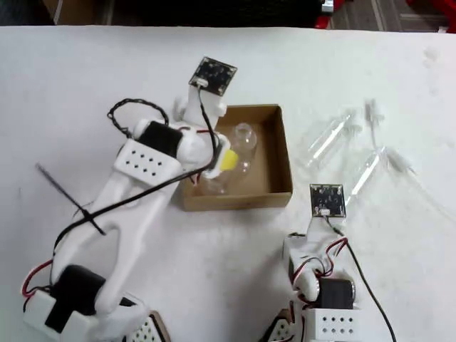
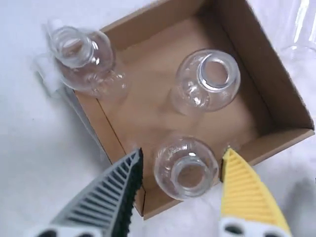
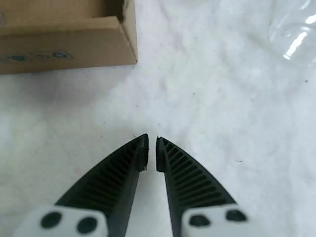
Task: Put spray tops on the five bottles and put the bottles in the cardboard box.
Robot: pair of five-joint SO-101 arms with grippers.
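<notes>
From the high view, the cardboard box [image 1: 281,153] sits open near the middle of the white table [image 1: 71,85]. The left arm [image 1: 135,192] stretches from the near left corner up to the box's left side, its yellow finger [image 1: 228,160] over the box floor. The far bottle [image 1: 244,135] stands upright inside the box, and the near bottle [image 1: 212,184] shows by the box's near wall, just beside the yellow finger. Well apart to the right, two lying bottles [image 1: 329,139] rest on their sides on the table, with two white spray tops [image 1: 372,110] close by them. The right arm [image 1: 320,278] is folded at the near edge, right of the box. In the left wrist view, the left gripper [image 2: 182,155] has its jaws spread to either side of the near bottle [image 2: 186,168], which stands open-necked inside the box against a wall. The yellow finger is just beside the bottle's side, and the grey finger [image 2: 113,197] stands slightly off it. The far bottle [image 2: 207,79] stands open-necked on the box floor. A corner bottle [image 2: 81,59] stands at a corner of the box, and whether it is inside or outside the wall cannot be told. In the right wrist view, the right gripper [image 3: 152,148] hangs over bare table with its jaws drawn together to a thin slit. A corner of the box [image 3: 69,44] and part of a lying bottle [image 3: 296,34] lie beyond it.
</notes>
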